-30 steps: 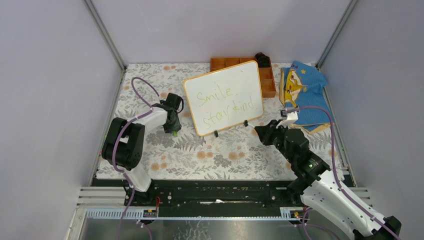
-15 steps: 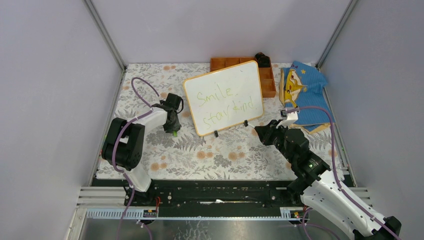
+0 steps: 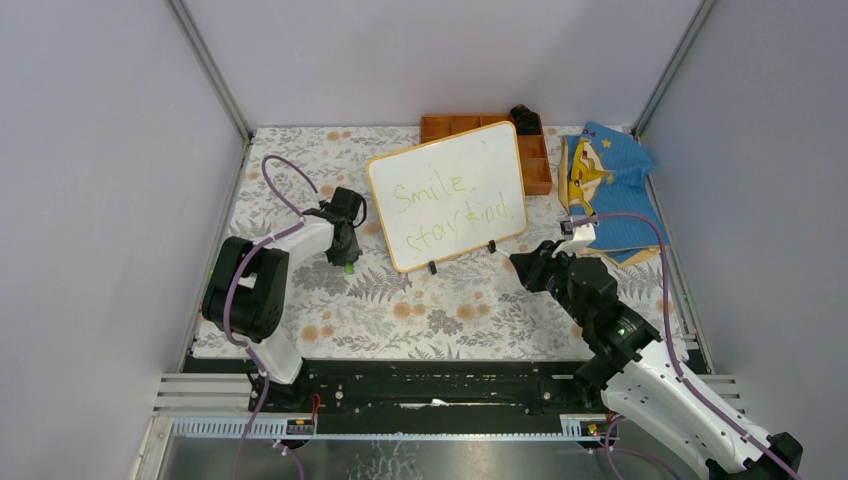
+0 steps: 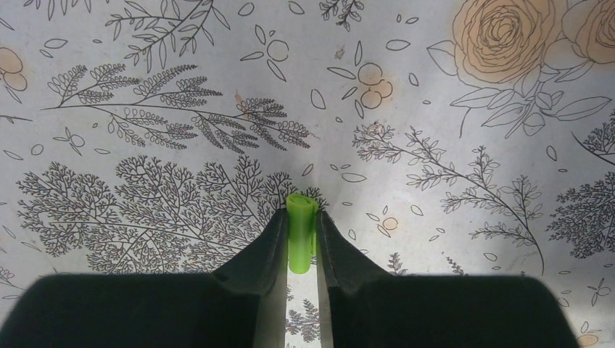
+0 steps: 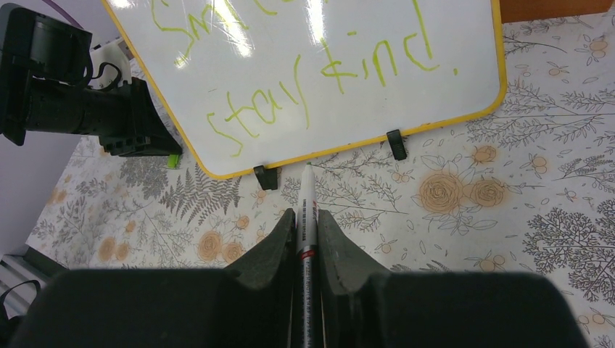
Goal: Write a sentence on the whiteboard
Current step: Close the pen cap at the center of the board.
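The whiteboard [image 3: 450,195] stands tilted at the middle back of the flowered cloth, on small black feet. It also fills the top of the right wrist view [image 5: 312,72]. The sentence [image 3: 455,205] reads "Smile stay kind" in yellow-green strokes [image 5: 304,94]. My left gripper [image 3: 347,262] points down at the cloth left of the board, shut on a short green marker cap [image 4: 301,232]. My right gripper [image 3: 520,265] hovers just off the board's lower right corner. It is shut on a white marker [image 5: 305,210] whose tip points toward the board's lower edge.
An orange compartment tray [image 3: 535,165] sits behind the whiteboard, with a small black object [image 3: 525,118] at its far corner. A blue and yellow cloth item [image 3: 605,180] lies at the back right. Grey walls close in both sides.
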You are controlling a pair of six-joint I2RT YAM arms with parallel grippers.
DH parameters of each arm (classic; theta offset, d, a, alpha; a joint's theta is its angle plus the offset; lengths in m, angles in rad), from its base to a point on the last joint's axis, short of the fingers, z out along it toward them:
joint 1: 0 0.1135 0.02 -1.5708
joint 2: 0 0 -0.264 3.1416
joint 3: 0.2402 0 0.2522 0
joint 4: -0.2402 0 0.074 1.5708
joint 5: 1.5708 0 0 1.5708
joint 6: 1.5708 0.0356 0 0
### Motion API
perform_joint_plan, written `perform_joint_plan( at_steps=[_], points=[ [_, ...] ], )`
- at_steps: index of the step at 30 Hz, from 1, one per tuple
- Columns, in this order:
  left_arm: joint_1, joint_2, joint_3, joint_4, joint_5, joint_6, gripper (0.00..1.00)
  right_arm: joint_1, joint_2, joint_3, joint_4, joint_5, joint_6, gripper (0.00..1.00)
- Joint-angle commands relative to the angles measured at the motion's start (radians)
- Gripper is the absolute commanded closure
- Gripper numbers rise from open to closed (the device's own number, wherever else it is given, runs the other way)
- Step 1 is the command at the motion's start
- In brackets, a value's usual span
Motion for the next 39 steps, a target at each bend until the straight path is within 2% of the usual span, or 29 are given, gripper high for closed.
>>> perform_joint_plan(
  at_steps=[1, 11, 21, 25, 29, 39],
  points=[
    [-0.010, 0.010, -0.041, -0.003, 0.051, -0.012, 1.00, 0.007, -0.005, 0.039, 0.019, 0.023, -0.011, 1.00],
    [-0.007, -0.157, -0.066, 0.013, -0.080, -0.055, 1.00, 0.007, 0.017, 0.084, -0.002, 0.013, -0.014, 1.00],
    [-0.004, -0.433, -0.019, -0.037, -0.149, -0.077, 1.00, 0.007, 0.080, 0.153, 0.000, -0.017, -0.024, 1.00],
    [-0.005, -0.531, 0.030, -0.037, -0.094, -0.054, 1.00, 0.008, 0.098, 0.185, 0.019, -0.028, -0.026, 1.00],
    [-0.006, -0.608, 0.085, -0.029, -0.048, -0.035, 1.00, 0.008, 0.099, 0.204, 0.124, -0.059, -0.020, 1.00],
    [-0.007, -0.676, 0.249, 0.044, 0.164, -0.043, 1.00, 0.079, 0.300, 0.459, 0.338, -0.040, -0.108, 1.00]
  ],
)
